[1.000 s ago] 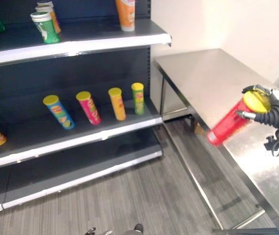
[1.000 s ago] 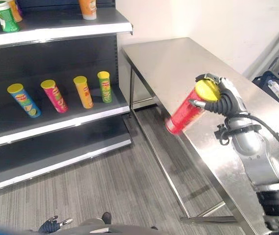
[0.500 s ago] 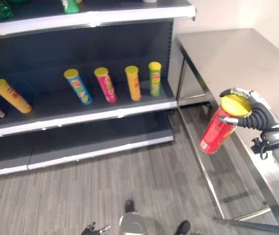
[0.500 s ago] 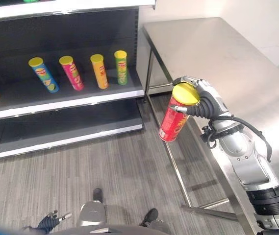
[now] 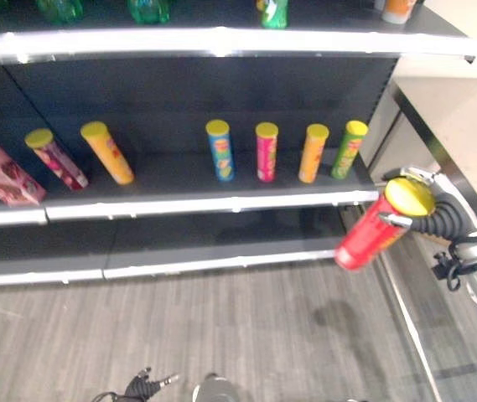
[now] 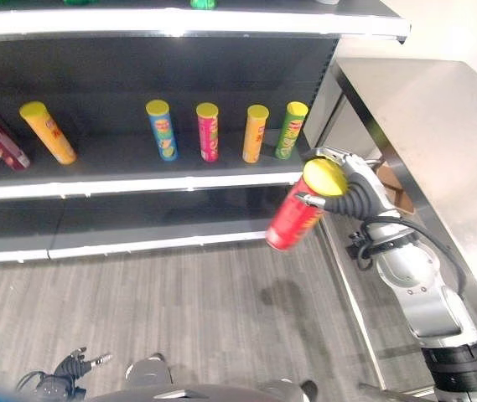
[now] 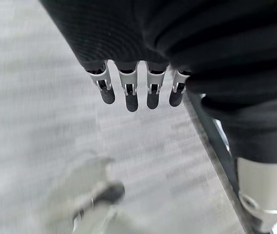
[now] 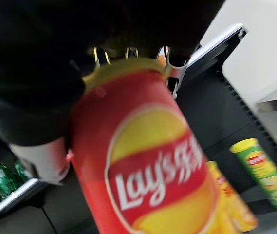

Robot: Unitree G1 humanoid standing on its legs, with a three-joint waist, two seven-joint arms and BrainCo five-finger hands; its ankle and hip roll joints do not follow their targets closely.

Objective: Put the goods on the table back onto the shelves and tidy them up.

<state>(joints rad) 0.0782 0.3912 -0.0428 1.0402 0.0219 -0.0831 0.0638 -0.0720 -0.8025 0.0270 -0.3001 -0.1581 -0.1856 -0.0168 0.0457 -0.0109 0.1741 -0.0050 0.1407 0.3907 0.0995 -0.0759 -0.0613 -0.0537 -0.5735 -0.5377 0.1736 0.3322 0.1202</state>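
The middle shelf (image 6: 137,186) carries six upright chip cans, including a blue can (image 6: 162,130) and a green can (image 6: 291,130). The right hand (image 6: 357,191) grasps a red chip can (image 6: 297,216) with a yellow lid, tilted in the air before the shelf, beside the surface (image 6: 439,142). The left hand (image 7: 138,90) hangs over the floor, fingers relaxed.

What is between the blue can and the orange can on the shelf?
A pink can stands between the blue can and the orange can on the shelf, seen in both eye views.
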